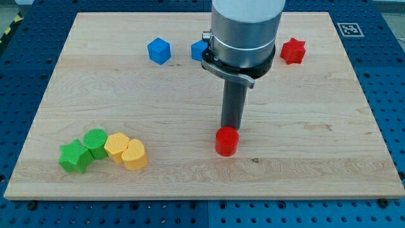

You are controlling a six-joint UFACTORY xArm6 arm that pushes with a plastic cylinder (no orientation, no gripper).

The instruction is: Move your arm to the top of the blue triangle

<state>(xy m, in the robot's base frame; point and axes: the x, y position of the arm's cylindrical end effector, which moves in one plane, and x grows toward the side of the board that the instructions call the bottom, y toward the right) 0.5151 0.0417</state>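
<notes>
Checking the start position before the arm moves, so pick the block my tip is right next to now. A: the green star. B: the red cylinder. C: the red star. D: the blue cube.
B: my tip ends just above the red cylinder in the view, apparently touching it, while the blue cube, red star and green star all sit well away from it.

A pale wooden worktop [190, 95] lies on a blue perforated base [389, 76]. A black-and-white marker [349, 28] sits at the worktop's top right corner. Light is even.
</notes>
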